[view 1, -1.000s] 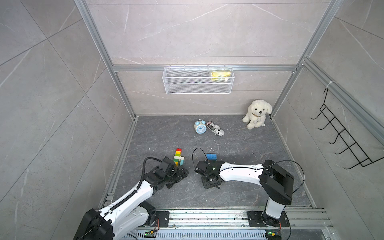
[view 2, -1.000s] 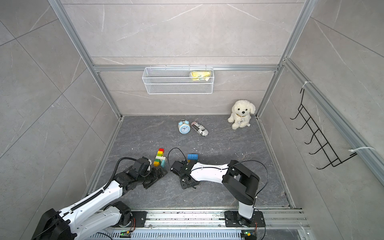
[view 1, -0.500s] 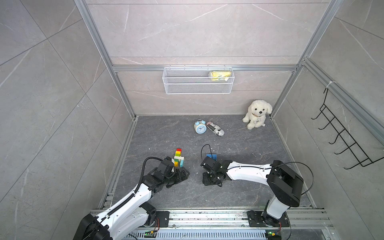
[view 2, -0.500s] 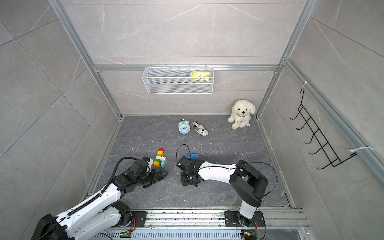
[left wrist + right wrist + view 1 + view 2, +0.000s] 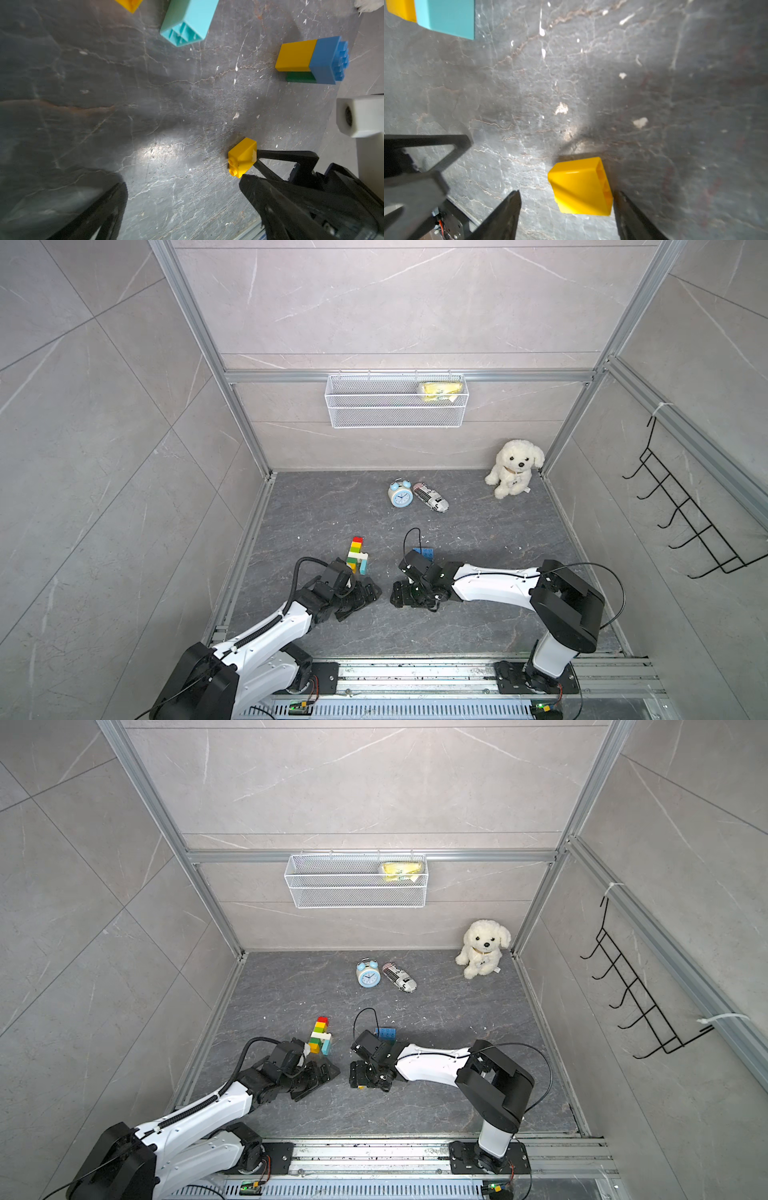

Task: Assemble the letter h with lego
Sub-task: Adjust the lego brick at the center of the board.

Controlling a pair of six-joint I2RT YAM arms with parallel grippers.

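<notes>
Grey veined floor (image 5: 490, 539) inside grey tiled walls: the right gripper (image 5: 395, 596) now sits nearer the left gripper (image 5: 182, 182) than a second ago.

Its fingers stand apart around a small yellow brick (image 5: 580, 187) lying on the floor, one finger just beside it, the other clear of it. The left gripper's fingers are spread wide and hold nothing. The multicoloured lego stack (image 5: 357, 556) beyond the left gripper and the blue-topped block (image 5: 424, 554) behind the right wrist lie where they were. White flecks dot the floor. Farther back sit an alarm clock (image 5: 400, 494) and a plush dog (image 5: 514, 467). A wire basket (image 5: 395, 414) hangs on the back wall, and a black hook rack (image 5: 690, 510) on the right one.
</notes>
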